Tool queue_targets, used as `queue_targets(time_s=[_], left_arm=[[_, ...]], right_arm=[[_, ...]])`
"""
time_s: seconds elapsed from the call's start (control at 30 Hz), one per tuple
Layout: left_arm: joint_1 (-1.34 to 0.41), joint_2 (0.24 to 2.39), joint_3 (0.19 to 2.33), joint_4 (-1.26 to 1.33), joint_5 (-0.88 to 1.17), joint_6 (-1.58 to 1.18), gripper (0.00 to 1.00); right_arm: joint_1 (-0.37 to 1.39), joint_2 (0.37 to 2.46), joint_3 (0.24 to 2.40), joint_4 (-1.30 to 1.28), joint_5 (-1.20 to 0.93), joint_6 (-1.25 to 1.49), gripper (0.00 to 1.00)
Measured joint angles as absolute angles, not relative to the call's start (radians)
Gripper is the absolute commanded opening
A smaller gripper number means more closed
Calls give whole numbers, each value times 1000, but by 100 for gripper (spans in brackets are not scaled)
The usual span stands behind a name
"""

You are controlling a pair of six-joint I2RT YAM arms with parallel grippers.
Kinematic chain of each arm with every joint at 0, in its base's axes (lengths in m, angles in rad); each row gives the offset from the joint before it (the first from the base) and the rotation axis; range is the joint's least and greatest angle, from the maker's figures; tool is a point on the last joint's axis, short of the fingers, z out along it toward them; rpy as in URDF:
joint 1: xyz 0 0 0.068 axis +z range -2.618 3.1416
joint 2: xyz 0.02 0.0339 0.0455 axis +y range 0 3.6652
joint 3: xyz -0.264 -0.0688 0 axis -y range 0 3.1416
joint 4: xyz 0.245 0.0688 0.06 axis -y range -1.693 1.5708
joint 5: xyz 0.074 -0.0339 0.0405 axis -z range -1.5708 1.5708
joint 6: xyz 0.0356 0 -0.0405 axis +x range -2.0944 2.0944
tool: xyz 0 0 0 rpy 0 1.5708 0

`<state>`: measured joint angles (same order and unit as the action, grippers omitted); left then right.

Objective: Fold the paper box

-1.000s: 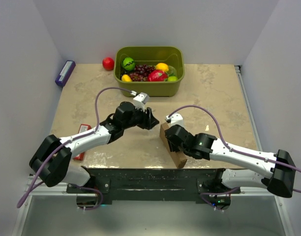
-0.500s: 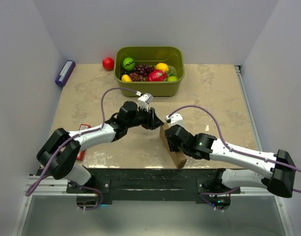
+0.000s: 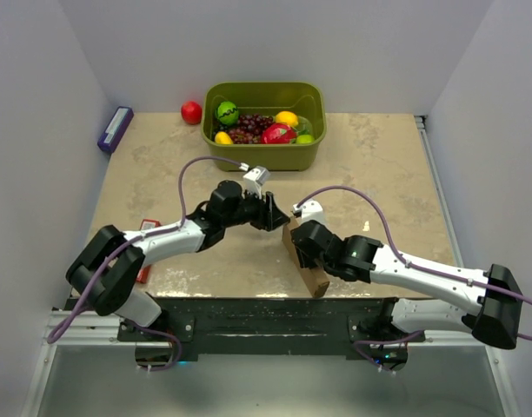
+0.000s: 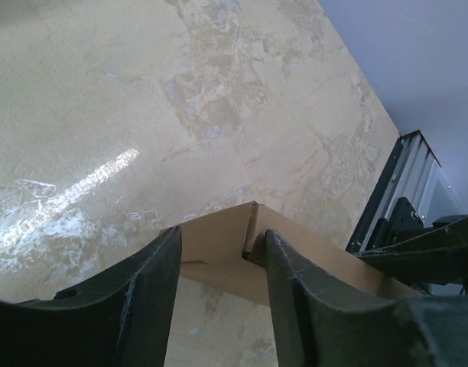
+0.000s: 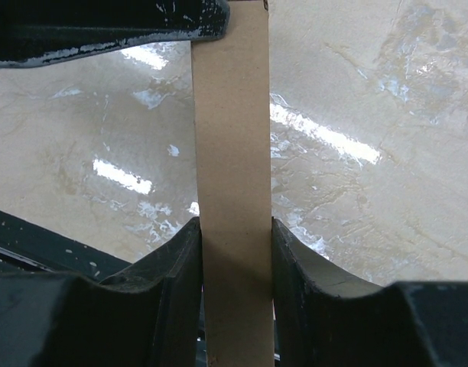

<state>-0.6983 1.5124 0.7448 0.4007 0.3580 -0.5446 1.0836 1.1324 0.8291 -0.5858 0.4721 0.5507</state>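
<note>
Both at paper box [image 5: 230,115]: right gripper [image 5: 234,229] clamped on one panel, left gripper [image 4: 222,246] parted astride a corner.

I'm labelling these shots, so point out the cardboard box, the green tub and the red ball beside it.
Cardboard box [image 5: 232,153]: right wrist view, on the upright flat strip.
Green tub [image 3: 275,158]: top view, on its front wall.
Red ball [image 3: 191,112]: top view, on its middle.
</note>
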Motion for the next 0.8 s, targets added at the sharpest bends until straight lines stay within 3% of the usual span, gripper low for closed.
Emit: queue_targets(time_s=[0.07, 0.17, 0.53, 0.8], left_arm=[[-695, 1500, 746, 369, 337, -532, 73], [-678, 1460, 769, 263, 308, -504, 99], [-376, 1163, 847, 13, 305, -422, 100], [-180, 1088, 862, -157, 247, -266, 100]], right_arm=[[1084, 1141, 837, -592, 478, 546, 21], [1084, 1181, 877, -620, 499, 539, 21], [1031, 1349, 1056, -669, 662, 427, 20], [1023, 1624, 1190, -626, 801, 356, 21]])
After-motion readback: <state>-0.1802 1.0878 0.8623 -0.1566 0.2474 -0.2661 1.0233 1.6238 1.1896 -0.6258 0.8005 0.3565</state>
